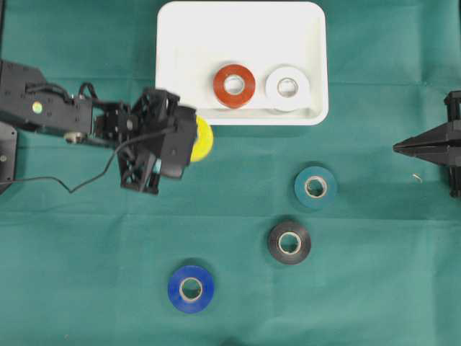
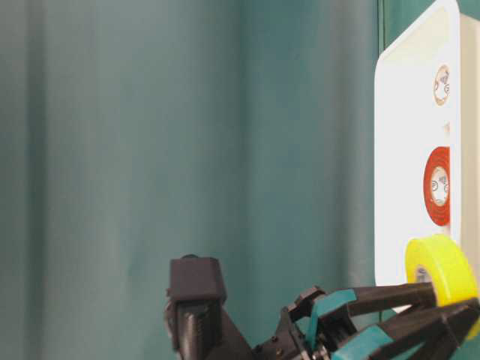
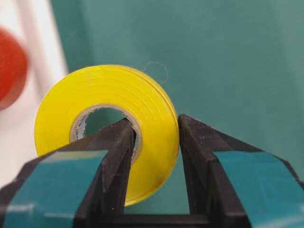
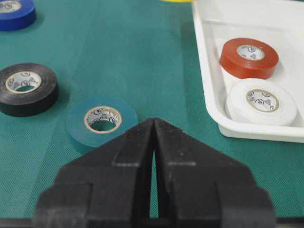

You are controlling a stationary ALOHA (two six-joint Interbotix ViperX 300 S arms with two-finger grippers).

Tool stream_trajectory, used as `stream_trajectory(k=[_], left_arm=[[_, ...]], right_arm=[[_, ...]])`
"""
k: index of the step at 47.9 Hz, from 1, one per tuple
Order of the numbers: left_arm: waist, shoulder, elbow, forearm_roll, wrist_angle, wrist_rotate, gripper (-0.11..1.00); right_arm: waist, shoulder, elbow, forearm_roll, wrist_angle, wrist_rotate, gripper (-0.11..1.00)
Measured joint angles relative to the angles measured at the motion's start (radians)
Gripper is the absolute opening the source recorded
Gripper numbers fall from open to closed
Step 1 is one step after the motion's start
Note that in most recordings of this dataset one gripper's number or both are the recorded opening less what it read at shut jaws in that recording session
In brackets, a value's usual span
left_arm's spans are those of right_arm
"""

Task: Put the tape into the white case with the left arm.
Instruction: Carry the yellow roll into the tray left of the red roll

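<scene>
On the left of the overhead view, the black jointed left arm (image 1: 50,108) reaches in over the green cloth-covered table (image 1: 86,274). Its teal-banded left gripper (image 1: 189,140) is clamped on a yellow roll of tape (image 1: 202,138): the wrist view shows one finger (image 3: 111,156) through the roll's core and the other against its outer wall. The yellow roll is held at a tilt, its flat face turned toward the wrist camera and its core axis nearer upright than level. It hangs just beside the near-left corner of the shallow white rectangular plastic case (image 1: 173,43), outside the rim.

Inside the case, along the near wall, a red roll of tape (image 1: 233,85) and a white roll of tape (image 1: 287,88) lie flat, close together; the raised near rim stands between them and the held roll.

On the cloth lie a blue roll of tape (image 1: 191,289), a black roll of tape (image 1: 289,242) and a teal roll of tape (image 1: 315,187), all flat and well apart from the case.

At the far right, the plain black right gripper (image 1: 403,148) has its jaws pressed together on nothing, pointing toward the teal roll.
</scene>
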Motion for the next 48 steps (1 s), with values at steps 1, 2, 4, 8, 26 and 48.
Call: stream_trajectory(k=[1,2,4,8,26,48], left_arm=[[0.011,-0.002,0.002,0.002,-0.002,0.006,0.28],[0.023,0.000,0.003,0.000,-0.003,0.018,0.28],[0.049,-0.002,0.005,0.000,-0.008,0.028,0.28],[0.101,0.002,0.012,0.002,-0.017,0.052,0.28],[0.230,0.037,0.028,0.002,-0.078,0.087,0.28],[0.255,0.080,0.018,0.002,-0.115,0.103,0.28]], right_arm=[[0.000,0.000,0.002,0.000,0.000,0.000,-0.09],[0.000,0.000,0.000,0.000,0.000,0.000,-0.09],[0.000,0.000,0.000,0.000,0.000,0.000,-0.09],[0.000,0.000,0.002,0.000,0.000,0.000,-0.09],[0.000,0.000,0.002,0.000,0.000,0.000,-0.09],[0.000,0.000,0.002,0.000,0.000,0.000,-0.09]])
